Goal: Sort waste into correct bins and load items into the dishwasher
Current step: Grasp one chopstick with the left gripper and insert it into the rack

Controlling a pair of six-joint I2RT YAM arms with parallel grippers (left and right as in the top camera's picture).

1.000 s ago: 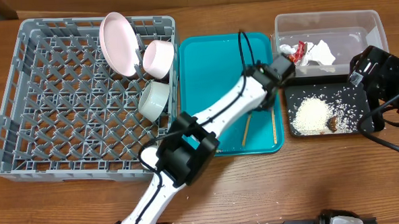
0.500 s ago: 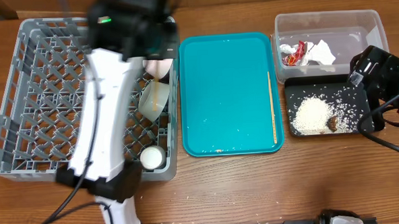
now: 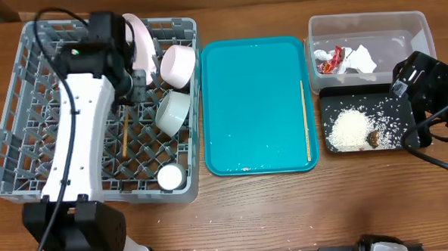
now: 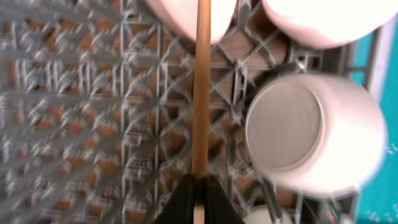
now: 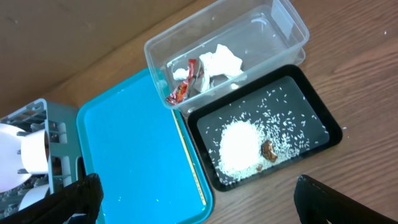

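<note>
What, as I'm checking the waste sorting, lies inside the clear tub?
In the clear tub lie a crumpled red-and-white wrapper and a crumpled white napkin, side by side. Whatever might lie beneath them is covered.

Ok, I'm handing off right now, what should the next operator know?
Left gripper: shut on a chopstick, over the rack.
Right gripper: open, empty, above the black tray.
Done: plate, a bowl, a second bowl and the cup are in the rack. Wrapper and napkin are in the clear tub. Rice is in the black tray.
Left: release this chopstick, then fetch the second chopstick at the teal tray's right edge.
</note>
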